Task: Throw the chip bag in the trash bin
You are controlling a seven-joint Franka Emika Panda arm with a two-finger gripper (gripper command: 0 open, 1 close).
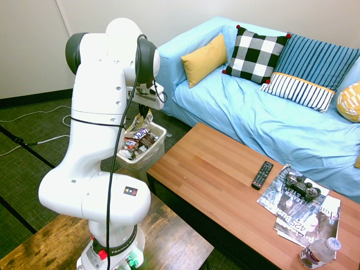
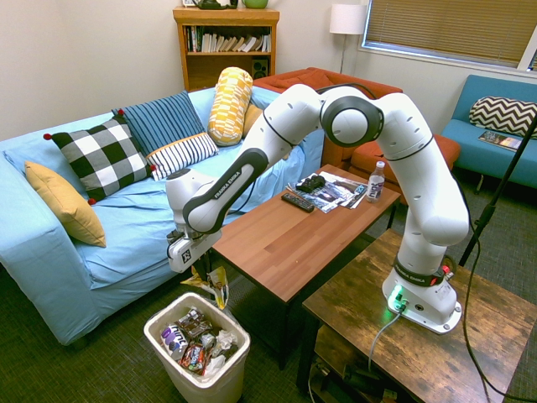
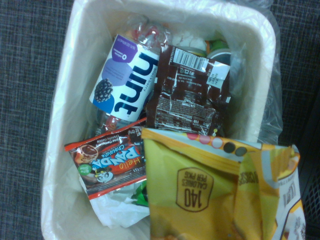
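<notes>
With the chip bag (image 2: 219, 286) pinched in the closed fingers of the gripper (image 2: 204, 277) above the edge of the trash bin (image 2: 237, 358) nearest the coffee table (image 2: 280, 238), it could be dropped outside the rim if released before being centred.

The trash bin (image 2: 197, 348) stands beside the table (image 2: 309, 228) (sofa (image 2: 126, 215) behind the table).

So both room cams look down from up high on opposite sides of the arm (image 2: 285, 126), sharing sofa (image 1: 247, 107) and trash bin (image 1: 145, 154), wrist cam's right over the bin.
</notes>
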